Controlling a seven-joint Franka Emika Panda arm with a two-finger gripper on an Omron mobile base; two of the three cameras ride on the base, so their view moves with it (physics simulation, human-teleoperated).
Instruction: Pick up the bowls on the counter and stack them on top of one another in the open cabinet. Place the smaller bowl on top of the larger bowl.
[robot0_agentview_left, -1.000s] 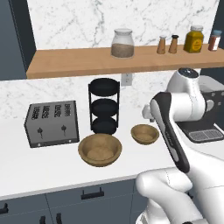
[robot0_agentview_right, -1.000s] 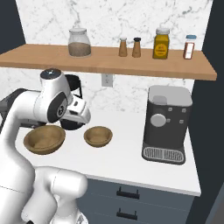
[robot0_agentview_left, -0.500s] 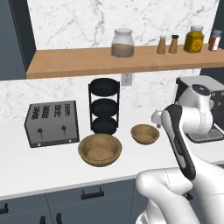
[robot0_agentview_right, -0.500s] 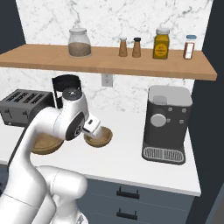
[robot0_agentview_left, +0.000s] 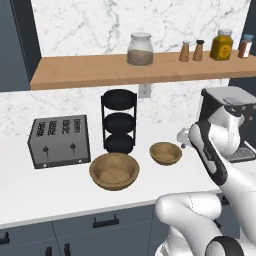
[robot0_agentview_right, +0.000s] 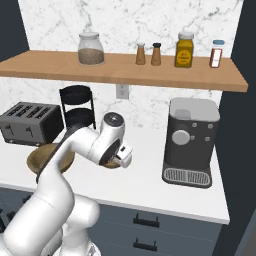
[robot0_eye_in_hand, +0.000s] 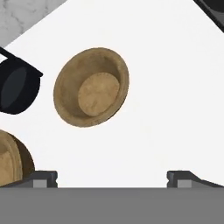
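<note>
arm has swung right over the counter (robot0_agentview_left: 65, 187); gripper (robot0_eye_in_hand: 111, 177) wide open, empty. approach step: next, descend on small bowl (robot0_eye_in_hand: 91, 87).

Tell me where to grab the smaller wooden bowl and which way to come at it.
Take the smaller bowl by its rim, coming straight down from above with one finger inside and one outside the wall. It sits upright and open on the counter, shallow and round, so the thin rim looks like the easiest part to pinch. The edge away from the black stand and the larger bowl seems freest.
</note>
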